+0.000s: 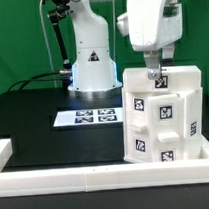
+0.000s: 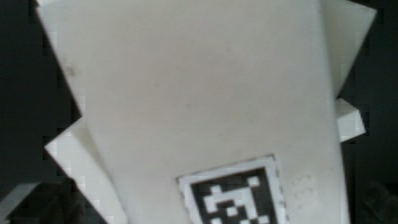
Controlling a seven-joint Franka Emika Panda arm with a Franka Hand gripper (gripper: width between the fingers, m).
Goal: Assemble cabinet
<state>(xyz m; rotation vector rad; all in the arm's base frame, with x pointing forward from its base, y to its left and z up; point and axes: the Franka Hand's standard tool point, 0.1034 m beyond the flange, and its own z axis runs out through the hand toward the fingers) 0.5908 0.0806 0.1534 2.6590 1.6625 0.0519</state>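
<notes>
The big white plastic cabinet shell with black-and-white square marker tags [image 1: 163, 114] is standing upright on the black table [image 1: 33, 117] at the exterior view's right, just behind the long low white border rail [image 1: 97, 176] that is running along the near edge. Several tagged white faces are showing on its front, stacked closely, so it looks as though the smaller pieces are already sitting in or against the body, though whether each is fully seated cannot be told. The robot's two-finger gripper [image 1: 156, 69] is hanging directly over the top of the cabinet, its fingers spread wide apart and holding nothing; whether the tips are touching the top is unclear. In the wrist view a broad white panel with one tag [image 2: 196, 120] is filling the picture, tilted, with dark table beyond it. The flat white marker board [image 1: 90, 117] is lying apart, nearer the arm's base. Judging from this, the assembly is appearing late in its course, with the top still to be gripped and turned into place.
</notes>
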